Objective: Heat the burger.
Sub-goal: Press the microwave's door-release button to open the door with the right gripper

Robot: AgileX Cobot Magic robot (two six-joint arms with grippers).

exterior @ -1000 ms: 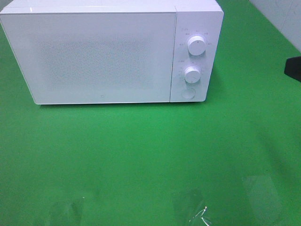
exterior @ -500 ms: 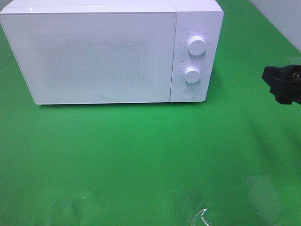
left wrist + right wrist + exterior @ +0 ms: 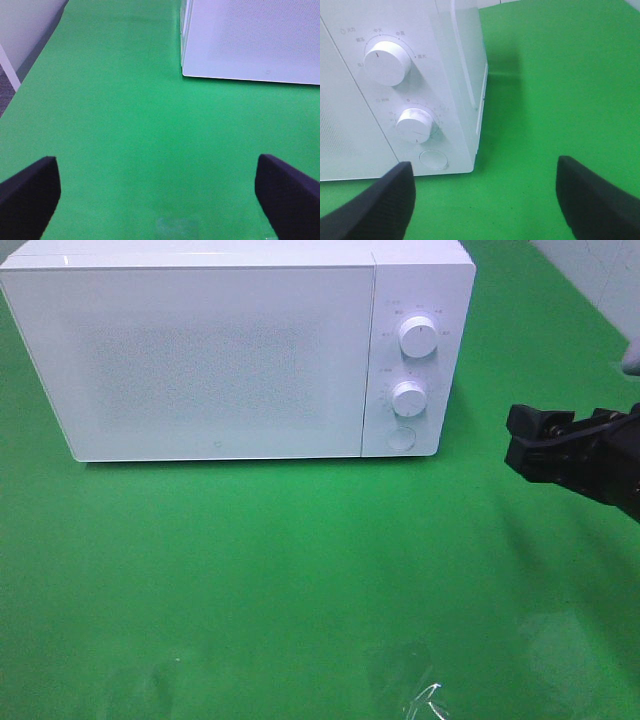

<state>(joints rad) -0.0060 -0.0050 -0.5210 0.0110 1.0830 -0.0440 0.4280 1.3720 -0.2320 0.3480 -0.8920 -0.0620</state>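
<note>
Entry, current state.

Burger: I cannot find it in any of the 3 views. The microwave [image 3: 235, 350] stands at the far side of the green bench [image 3: 300, 570], front toward the high camera. Its door [image 3: 195, 360] is shut. The door panel is frosted white and I cannot see through it, so I cannot tell whether the burger is inside.

Controls: a panel sits to the right of the door with 2 white knobs, the upper knob [image 3: 418, 336] directly above the lower knob [image 3: 409, 398]. A round button [image 3: 401, 438] sits just below them. Nothing touches any of the 3.

Right fingers [image 3: 525, 440]: they enter from the right edge of the high view, level with the lower part of the panel. They are apart from the microwave, with the tips turned toward it. In the right wrist view the fingers [image 3: 375, 205] are spread wide with only bench between them. Both knobs and the button lie ahead.

Left fingers [image 3: 27, 195]: outside the high view. The left wrist view shows them spread wide over bare bench, gripping nothing. A lower front corner of the microwave is ahead of them, well apart.

Other: a small clear, glinting scrap [image 3: 420, 702] lies at the near edge of the bench. I cannot tell what it is.
</note>
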